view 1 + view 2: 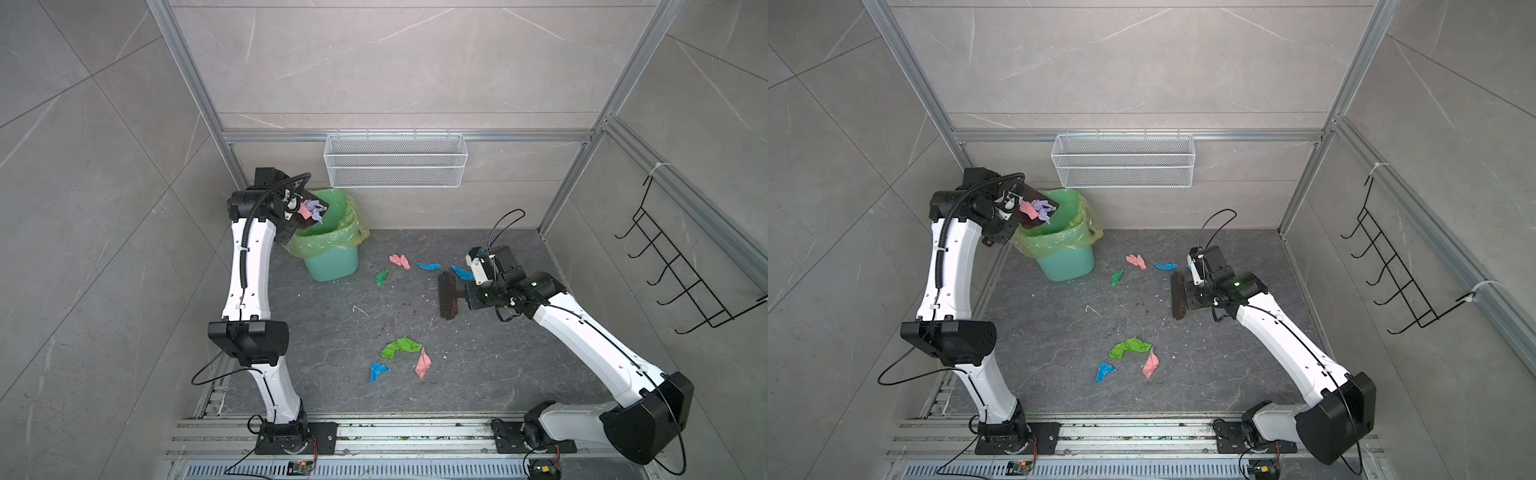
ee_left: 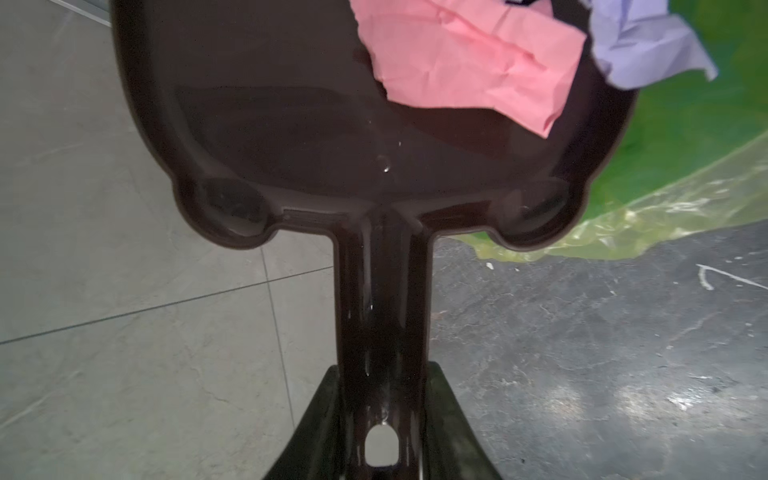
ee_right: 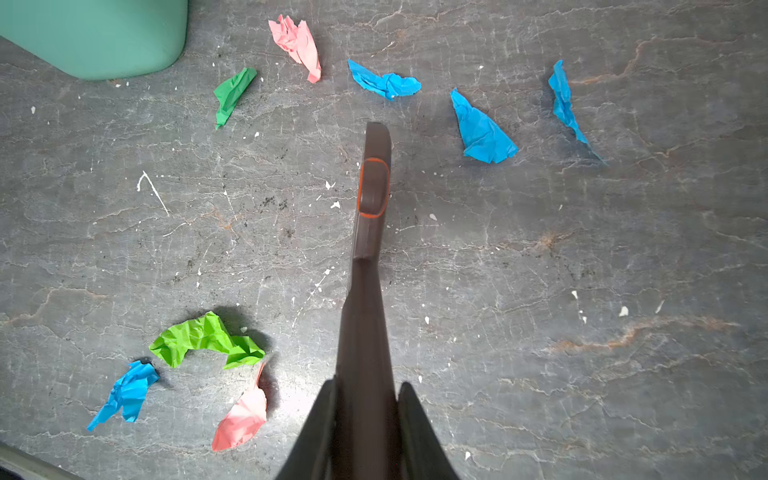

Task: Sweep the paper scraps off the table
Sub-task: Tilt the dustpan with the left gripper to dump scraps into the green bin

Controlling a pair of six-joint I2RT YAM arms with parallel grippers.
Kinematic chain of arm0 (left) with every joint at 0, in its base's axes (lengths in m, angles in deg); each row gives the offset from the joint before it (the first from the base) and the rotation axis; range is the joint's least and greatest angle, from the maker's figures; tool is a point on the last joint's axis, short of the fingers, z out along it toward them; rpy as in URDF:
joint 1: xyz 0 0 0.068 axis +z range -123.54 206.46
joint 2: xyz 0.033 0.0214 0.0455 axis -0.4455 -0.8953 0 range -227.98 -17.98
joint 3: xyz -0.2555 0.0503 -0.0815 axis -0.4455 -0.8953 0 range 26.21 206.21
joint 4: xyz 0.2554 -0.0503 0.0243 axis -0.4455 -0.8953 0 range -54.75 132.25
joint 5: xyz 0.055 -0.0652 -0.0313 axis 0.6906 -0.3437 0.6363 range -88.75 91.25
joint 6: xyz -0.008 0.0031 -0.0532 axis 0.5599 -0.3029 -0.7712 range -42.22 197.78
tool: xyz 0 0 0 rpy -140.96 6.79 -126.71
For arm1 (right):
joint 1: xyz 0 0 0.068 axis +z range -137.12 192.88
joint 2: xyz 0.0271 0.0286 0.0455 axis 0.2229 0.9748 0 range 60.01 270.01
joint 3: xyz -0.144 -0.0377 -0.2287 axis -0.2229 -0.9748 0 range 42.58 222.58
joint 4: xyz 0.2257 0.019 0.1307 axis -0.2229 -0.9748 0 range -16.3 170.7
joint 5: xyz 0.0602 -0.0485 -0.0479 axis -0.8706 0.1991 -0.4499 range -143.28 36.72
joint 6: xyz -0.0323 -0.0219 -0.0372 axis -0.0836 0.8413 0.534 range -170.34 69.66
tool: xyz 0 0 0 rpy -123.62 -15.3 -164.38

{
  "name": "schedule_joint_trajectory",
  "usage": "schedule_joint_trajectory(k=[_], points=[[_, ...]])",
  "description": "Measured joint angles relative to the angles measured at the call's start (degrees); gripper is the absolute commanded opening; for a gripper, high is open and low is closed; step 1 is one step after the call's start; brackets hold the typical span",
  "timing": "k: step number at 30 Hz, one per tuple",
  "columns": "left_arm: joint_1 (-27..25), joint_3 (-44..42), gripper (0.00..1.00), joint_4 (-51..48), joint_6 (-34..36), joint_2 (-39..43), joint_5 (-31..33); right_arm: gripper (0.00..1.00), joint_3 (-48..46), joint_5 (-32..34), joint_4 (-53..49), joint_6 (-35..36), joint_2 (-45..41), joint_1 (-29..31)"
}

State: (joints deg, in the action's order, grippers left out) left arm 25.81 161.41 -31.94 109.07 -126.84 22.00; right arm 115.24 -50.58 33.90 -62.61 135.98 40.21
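My left pincer point(image 2: 384, 390) is clamped on the handle of the pan point(image 2: 291, 124). It holds the pan tilted over the bin point(image 1: 332, 257) at the upper left of both top views. Two scraps point(image 2: 469, 70), pink and lilac, sit at the pan's lip above the green liner. My right pincer point(image 3: 368, 399) is closed tight on the handle of the brush point(image 1: 448, 296), right of centre. I cannot tell whether the bristles touch the table point(image 1: 498, 365).

The other scraps lie on the table. A loose row of pink point(image 1: 400, 261), blue point(image 1: 428, 266) and green point(image 1: 382, 277) crosses the middle, with more blue beside the brush. A green point(image 1: 401, 347), pink point(image 1: 423, 363) and blue point(image 1: 378, 370) cluster lies at lower centre.

I judge these to be featherlight, soft and springy. Crumpled paper should skid easily on the smooth stone and may flutter or hop if struck fast. Pinching each piece would be fiddly. I would rather meet them with the bristles on the side away from the pan, pressed low so that thin edges cannot slip under. The two in the pan may cling and need a steeper tip.
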Motion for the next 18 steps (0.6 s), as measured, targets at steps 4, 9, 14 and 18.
schedule_joint_trajectory(k=[4, 9, 14, 18], points=[[-0.9, -4.6, 0.00, 5.0, 6.4, 1.1, 5.2, 0.00, -0.1, -0.3, 0.1, -0.1, 0.0, 0.0], [-2.6, -6.8, 0.00, 9.7, 15.6, 1.1, 10.1, 0.00, -0.2, -0.6, 0.3, -0.1, 0.0, 0.0], [-4.0, -6.8, 0.00, 15.2, 24.0, 1.2, 13.9, 0.00, -0.9, -0.7, 0.4, -0.1, -0.8, 0.0], [-4.9, -7.4, 0.00, 19.9, 29.7, 1.2, 16.7, 0.00, -1.2, -0.8, 0.5, -0.1, -1.3, 0.0]])
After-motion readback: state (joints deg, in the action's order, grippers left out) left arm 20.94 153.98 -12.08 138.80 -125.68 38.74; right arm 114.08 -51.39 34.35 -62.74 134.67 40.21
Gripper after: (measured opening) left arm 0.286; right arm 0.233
